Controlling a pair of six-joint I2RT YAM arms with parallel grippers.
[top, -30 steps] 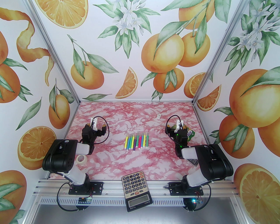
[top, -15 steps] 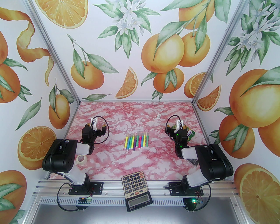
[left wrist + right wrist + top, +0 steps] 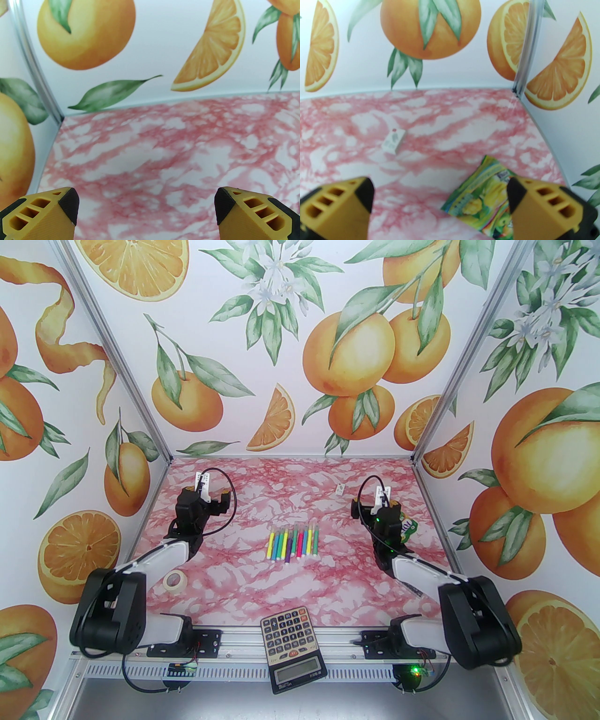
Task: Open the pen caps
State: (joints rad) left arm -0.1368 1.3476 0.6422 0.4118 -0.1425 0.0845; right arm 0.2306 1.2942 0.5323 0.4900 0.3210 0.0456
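Spanning the floor of the booth, the pink marbled table (image 3: 290,587) carries everything. The left arm (image 3: 159,558) reaches forward along the left side, and its left gripper (image 3: 146,201) hangs above bare marble with the jaws spread wide and nothing between them. The right arm (image 3: 422,573) mirrors it on the right; the right gripper (image 3: 439,194) is equally wide and empty, poised over the far left part of the green-yellow snack pouch (image 3: 485,206).

A calculator (image 3: 293,648) lies at the near edge, between the two bases, overhanging the rail. A roll of tape (image 3: 176,581) sits beside the left arm.

The pens (image 3: 294,543) lie side by side in a tidy row at the middle of the table, well apart from both grippers. The pen caps (image 3: 287,559) appear to be seated on their barrels, though from overhead they are too small to be sure which end carries them. A small white tag (image 3: 393,139) rests far back, right of centre.
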